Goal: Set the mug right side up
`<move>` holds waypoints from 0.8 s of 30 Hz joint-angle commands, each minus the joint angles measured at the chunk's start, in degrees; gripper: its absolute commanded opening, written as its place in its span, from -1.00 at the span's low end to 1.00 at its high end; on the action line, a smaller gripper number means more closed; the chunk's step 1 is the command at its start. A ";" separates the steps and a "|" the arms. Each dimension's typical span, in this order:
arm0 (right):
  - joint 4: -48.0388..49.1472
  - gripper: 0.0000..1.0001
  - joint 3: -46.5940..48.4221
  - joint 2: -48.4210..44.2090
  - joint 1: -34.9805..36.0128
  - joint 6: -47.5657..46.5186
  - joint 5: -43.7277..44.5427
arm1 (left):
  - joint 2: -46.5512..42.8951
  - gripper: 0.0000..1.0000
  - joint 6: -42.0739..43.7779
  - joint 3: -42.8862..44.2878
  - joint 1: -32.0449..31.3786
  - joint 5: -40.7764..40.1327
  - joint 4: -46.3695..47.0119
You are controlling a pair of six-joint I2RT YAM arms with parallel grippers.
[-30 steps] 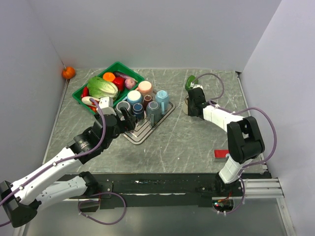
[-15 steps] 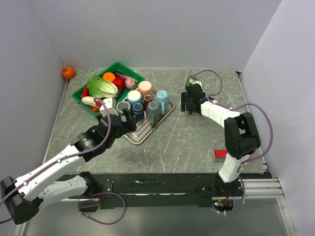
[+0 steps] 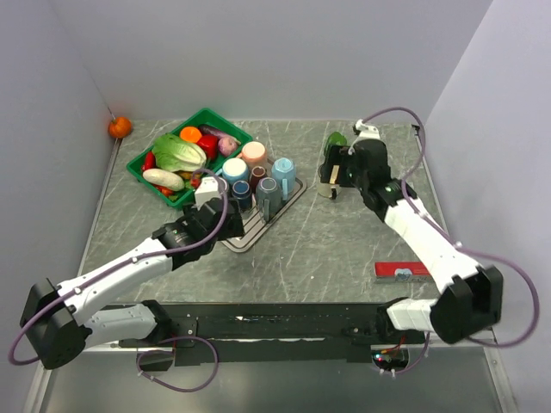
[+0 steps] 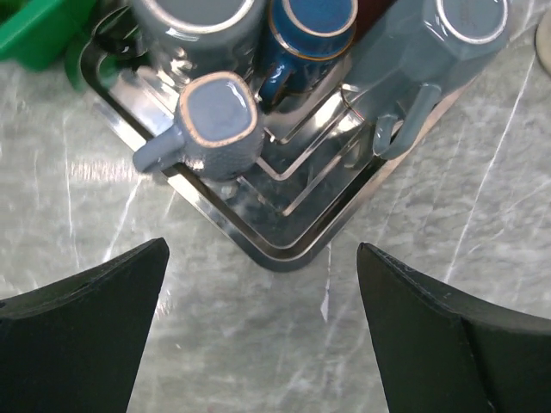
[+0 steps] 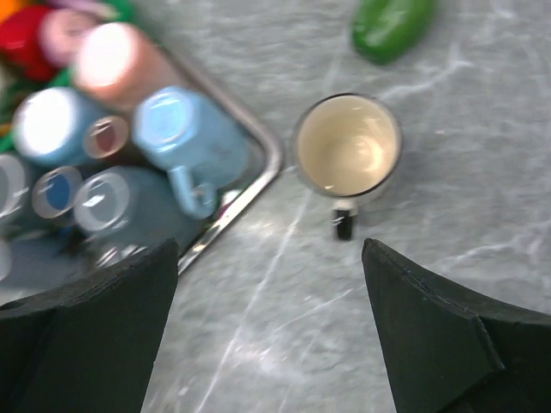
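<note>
With the right end effector [image 5: 269,249] released above the upright mug [image 5: 347,144], a careless descent could tip it over.

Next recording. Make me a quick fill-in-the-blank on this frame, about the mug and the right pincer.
The cream mug stands with its mouth facing ____.
The right pincer above it is ____ and holds nothing.
The mug rests on the ____, beside the metal tray, not on it.
Missing words: up; open; table.
</note>
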 commanded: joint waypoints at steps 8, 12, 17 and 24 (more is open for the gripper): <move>-0.29 0.86 -5.59 -8.93 0.58 1.84 -9.93 | 2.82 0.93 21.78 -1.86 15.75 19.89 18.62; -3.72 0.86 -5.14 -10.59 0.58 0.70 -9.41 | 5.55 0.93 20.55 -2.57 19.54 22.01 22.60; -4.43 0.86 -6.11 -13.06 0.49 0.25 -7.91 | 10.99 0.93 20.46 -3.45 20.86 26.05 25.68; -4.52 0.86 -6.20 -13.06 0.40 0.78 -8.61 | 13.90 0.93 18.18 -6.44 23.06 31.32 31.48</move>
